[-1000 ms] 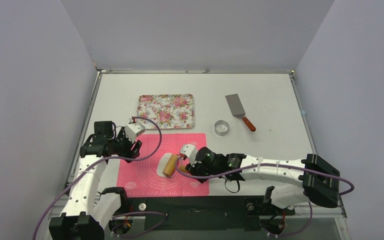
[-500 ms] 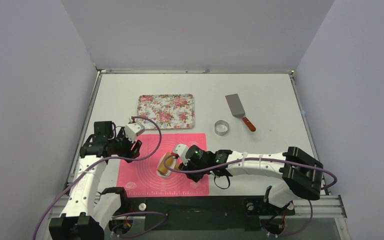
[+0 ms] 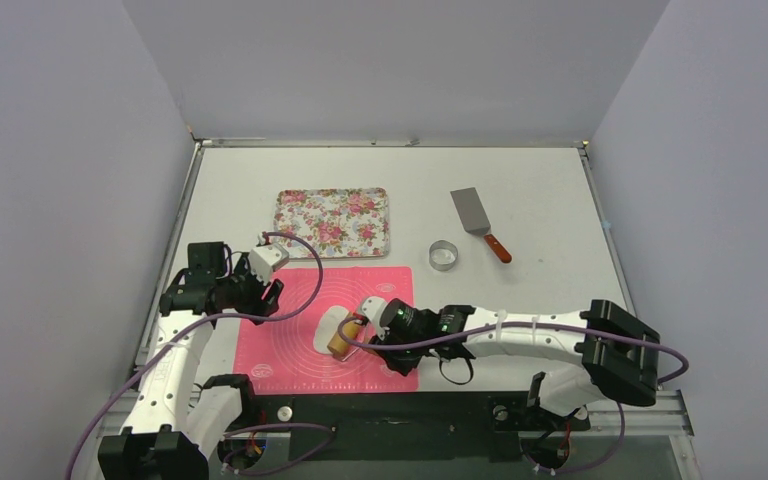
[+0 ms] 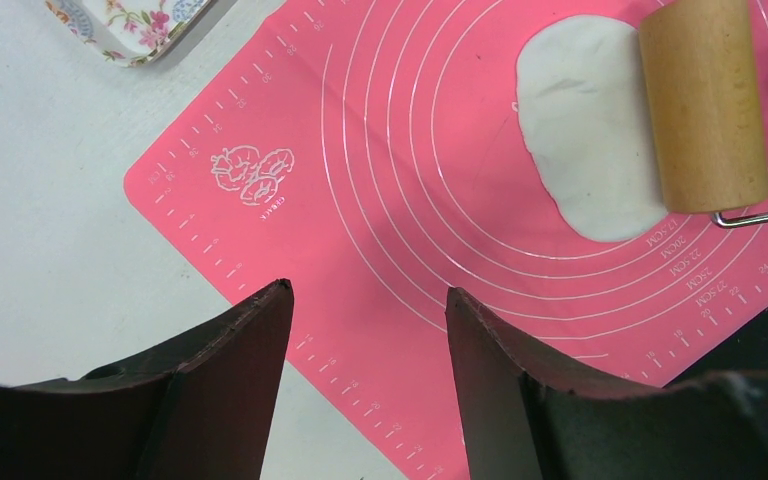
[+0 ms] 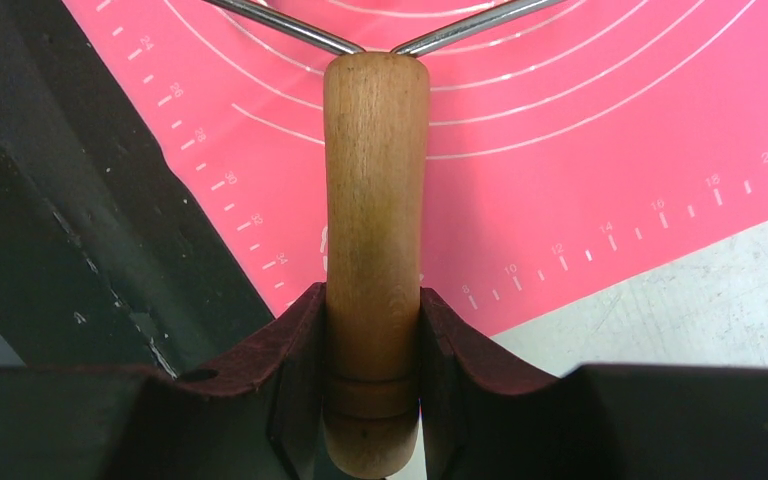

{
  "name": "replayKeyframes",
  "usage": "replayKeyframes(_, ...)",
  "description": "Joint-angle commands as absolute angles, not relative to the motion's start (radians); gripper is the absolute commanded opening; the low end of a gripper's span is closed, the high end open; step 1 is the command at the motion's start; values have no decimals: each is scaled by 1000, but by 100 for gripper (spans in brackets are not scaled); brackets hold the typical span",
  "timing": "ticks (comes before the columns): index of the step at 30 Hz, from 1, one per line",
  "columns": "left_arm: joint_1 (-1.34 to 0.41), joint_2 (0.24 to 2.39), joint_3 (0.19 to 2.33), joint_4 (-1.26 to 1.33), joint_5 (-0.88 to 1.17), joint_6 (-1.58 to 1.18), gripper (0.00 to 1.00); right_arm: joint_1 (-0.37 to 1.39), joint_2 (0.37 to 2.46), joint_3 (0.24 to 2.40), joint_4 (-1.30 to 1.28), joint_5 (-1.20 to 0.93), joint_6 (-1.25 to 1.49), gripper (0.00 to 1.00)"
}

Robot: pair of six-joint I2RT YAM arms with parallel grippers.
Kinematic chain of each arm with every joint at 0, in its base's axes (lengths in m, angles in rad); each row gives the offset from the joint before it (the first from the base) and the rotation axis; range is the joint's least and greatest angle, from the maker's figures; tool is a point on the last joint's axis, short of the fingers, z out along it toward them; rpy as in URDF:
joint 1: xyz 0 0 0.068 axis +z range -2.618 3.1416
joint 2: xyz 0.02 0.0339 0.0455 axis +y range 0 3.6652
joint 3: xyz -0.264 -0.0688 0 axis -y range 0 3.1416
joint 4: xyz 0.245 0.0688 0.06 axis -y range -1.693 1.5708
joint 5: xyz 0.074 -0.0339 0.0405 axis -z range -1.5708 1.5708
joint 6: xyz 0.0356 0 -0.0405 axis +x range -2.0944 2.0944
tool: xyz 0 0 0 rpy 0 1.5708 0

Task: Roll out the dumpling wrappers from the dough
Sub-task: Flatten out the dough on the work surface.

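Note:
A flattened oval of white dough (image 3: 326,325) (image 4: 585,130) lies on the pink silicone mat (image 3: 290,350) (image 4: 380,180). A wooden roller (image 3: 343,337) (image 4: 705,100) on a wire frame rests on the dough's right part. My right gripper (image 3: 365,330) (image 5: 372,292) is shut on the roller's wooden handle (image 5: 375,180), low over the mat's near right area. My left gripper (image 3: 272,295) (image 4: 368,292) hangs open over the mat's left edge, holding nothing. The dough is the dumpling wrapper being rolled out.
A floral tray (image 3: 332,220) (image 4: 135,25) sits behind the mat. A metal ring cutter (image 3: 444,255) and a spatula (image 3: 480,222) lie to the back right. The black front rail (image 5: 60,200) runs just beyond the mat's near edge.
My right gripper pushed the roller left across the dough, then drew it back to the right. The left arm has stayed where it was.

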State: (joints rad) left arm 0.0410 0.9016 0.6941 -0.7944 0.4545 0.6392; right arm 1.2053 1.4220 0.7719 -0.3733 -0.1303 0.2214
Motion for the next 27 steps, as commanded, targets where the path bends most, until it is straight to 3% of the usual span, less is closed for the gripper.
replayKeyframes(1,46,892,710,-753,456,634,56,1211,1503,880,-372,-141,178,0)
replayKeyframes(7,47,886,725,-767,449,638,56,1210,1609,947,-378,-171,136,0)
replayKeyframes(19,46,885,721,-757,450,640,56,1258,1478,837,-447,-167,219,0)
replayKeyframes(27,46,883,721,-763,454,640,56,1256,1580,936,-468,-187,149,0)
